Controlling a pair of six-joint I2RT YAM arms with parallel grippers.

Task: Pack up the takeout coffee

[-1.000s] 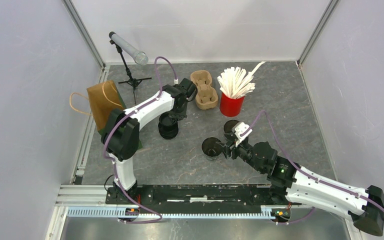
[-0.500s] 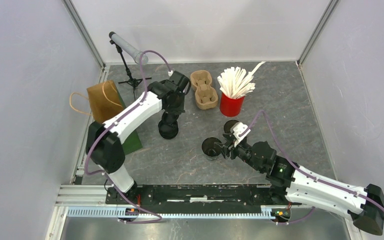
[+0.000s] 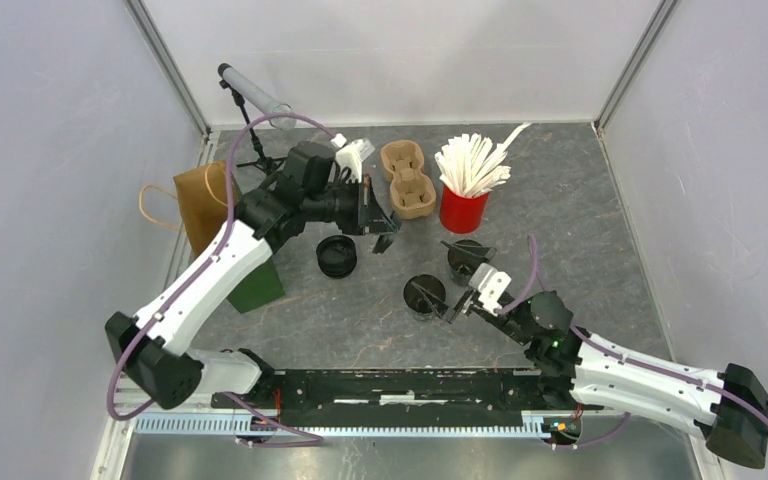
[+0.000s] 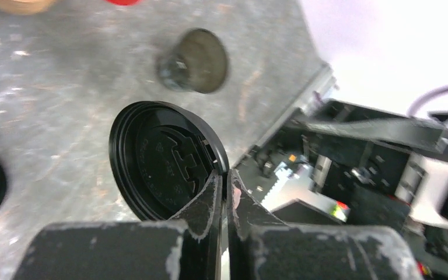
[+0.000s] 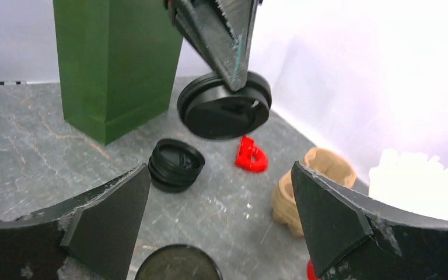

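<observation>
Lid (image 4: pixel 163 160), black, is pinched by its rim in the pressed-together left pincer (image 4: pixel 224 185) and held above the desk (image 3: pixel 600 200), near the stack of lids (image 3: pixel 337 256), while the right pincer (image 5: pixel 220 175) stands spread wide close by a coffee cup (image 3: pixel 425 294).

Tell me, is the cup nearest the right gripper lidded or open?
Open: the cup shows its rim and dark inside, nothing covering it.
</observation>
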